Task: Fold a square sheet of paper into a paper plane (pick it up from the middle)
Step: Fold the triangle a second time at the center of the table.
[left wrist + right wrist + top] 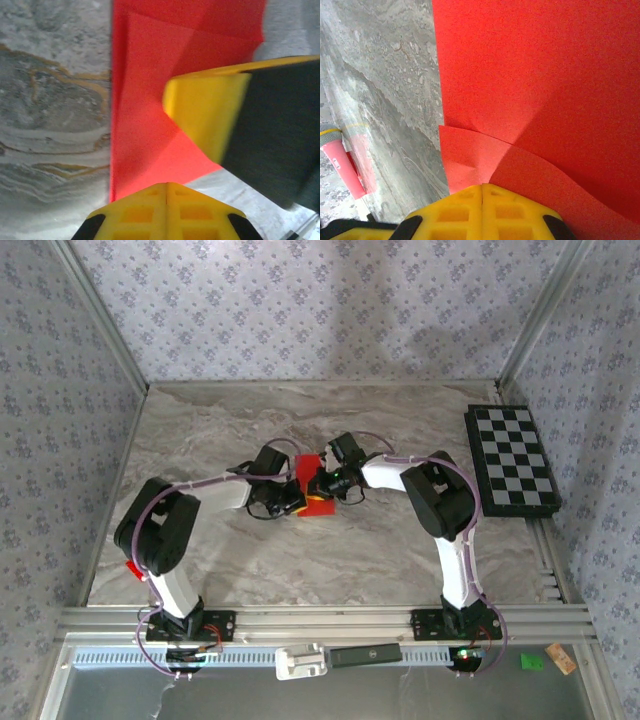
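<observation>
Well left of the board (512, 460), on the table (200, 440): the paper (308, 472), red, creased and partly folded, lying flat for the most part. Crowded from both sides by the claws, left gripper (166, 189) on the side away from the board, right gripper (482, 189) on the side toward it, very close together above the sheet. Through the left wrist camera: yellow fingers closed tight, tips at the paper's near edge; a diagonal crease and a folded triangular flap across the red; one yellow finger of the right gripper over the sheet. Through the right wrist camera: fingers likewise pressed shut, tips against a small curled flap rising off the flat red. Any paper pinched inside either claw: impossible to tell. Grey marble bare beside the paper's straight edge.
</observation>
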Tool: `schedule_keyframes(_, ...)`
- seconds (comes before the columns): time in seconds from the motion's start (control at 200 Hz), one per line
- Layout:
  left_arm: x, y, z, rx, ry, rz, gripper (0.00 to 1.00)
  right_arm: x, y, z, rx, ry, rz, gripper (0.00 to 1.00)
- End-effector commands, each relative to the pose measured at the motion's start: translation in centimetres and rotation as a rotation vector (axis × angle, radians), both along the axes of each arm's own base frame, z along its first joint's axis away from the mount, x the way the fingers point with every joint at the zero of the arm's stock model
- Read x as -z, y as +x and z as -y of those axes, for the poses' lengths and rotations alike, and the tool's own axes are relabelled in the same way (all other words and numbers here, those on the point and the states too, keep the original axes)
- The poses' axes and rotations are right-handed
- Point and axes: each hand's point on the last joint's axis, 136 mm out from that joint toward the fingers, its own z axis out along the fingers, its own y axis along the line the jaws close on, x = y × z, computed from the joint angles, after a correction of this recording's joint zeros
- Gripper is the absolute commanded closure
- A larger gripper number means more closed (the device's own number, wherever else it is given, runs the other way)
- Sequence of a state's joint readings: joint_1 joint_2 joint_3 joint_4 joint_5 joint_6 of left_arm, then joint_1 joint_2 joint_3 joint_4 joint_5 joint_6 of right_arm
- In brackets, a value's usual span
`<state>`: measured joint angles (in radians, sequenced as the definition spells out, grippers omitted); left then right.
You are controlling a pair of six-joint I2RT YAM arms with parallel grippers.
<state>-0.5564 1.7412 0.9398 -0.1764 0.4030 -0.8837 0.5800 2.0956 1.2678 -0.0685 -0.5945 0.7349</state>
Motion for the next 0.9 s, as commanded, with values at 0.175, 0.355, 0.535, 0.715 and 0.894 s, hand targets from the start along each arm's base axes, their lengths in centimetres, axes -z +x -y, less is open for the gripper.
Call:
schedule_keyframes(0.175,1.3,1.1,0.5,-0.017,-0.037,-0.031,1.00,3.8,-0.6,2.0,0.052,-0.105,-0.073,1.00)
schedule_keyframes(0.355,1.7,1.1,0.0,-0.022,-0.021,-0.032,1.00,3.5,-0.5,2.0,0.047,-0.102,-0.064,1.00)
schedule_keyframes(0.535,2.9,0.1,-1.2,-0.016,0.041,-0.070,1.00,2.6,-0.3,1.7,0.030,-0.092,-0.034,1.00)
schedule_keyframes(0.715,4.3,-1.1,-2.0,-0.019,0.085,-0.125,1.00,0.3,0.0,1.3,-0.004,-0.092,0.039,1.00)
schedule_keyframes(0.894,4.6,-1.1,-2.2,-0.023,0.094,-0.131,1.00,0.6,-1.4,1.3,-0.040,-0.157,0.043,1.00)
